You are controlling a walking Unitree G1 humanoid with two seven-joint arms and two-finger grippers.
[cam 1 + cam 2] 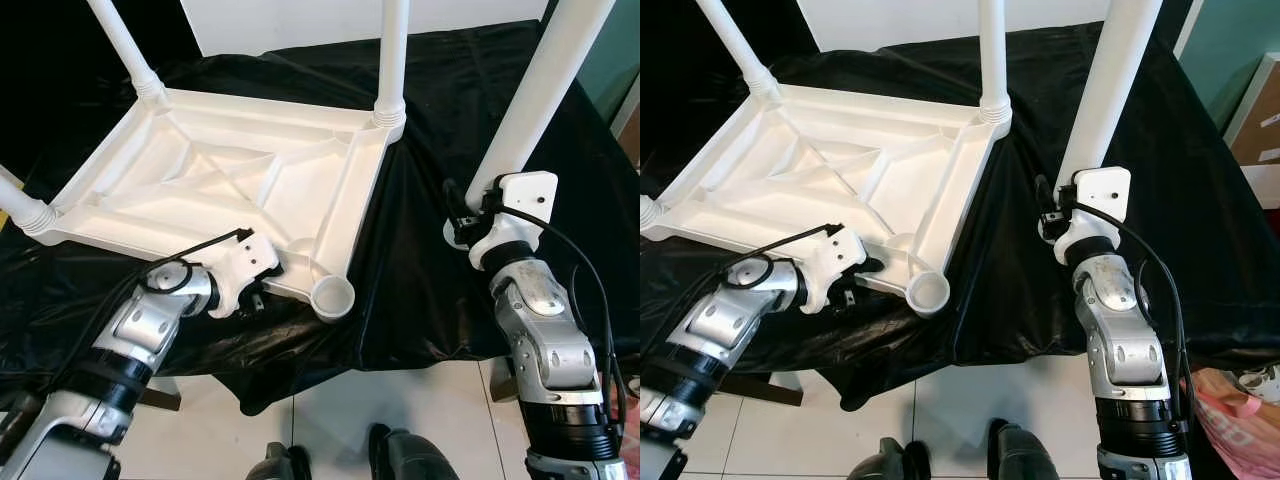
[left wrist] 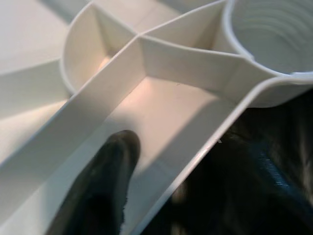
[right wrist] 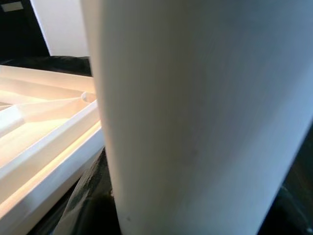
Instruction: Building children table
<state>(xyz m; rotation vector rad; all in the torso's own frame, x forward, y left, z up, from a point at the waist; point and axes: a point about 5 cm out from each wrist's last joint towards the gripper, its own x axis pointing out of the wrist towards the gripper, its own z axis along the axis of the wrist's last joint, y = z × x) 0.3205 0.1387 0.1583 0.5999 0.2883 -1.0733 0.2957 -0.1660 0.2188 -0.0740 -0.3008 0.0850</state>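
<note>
Beside the empty socket [image 1: 333,295], our left hand [image 1: 255,295] grips the upturned tabletop [image 1: 240,170] while our right hand [image 1: 470,225], closed around the last leg [image 1: 540,90], must seat it there.

legs [image 1: 390,55]: tops cut off | right hand [image 1: 462,215]: fingers hidden behind leg

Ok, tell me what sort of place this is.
Probably a room in a home used as a makeshift assembly spot: white floor tiles, a surface draped in black cloth, and an upturned white plastic table on it.
</note>
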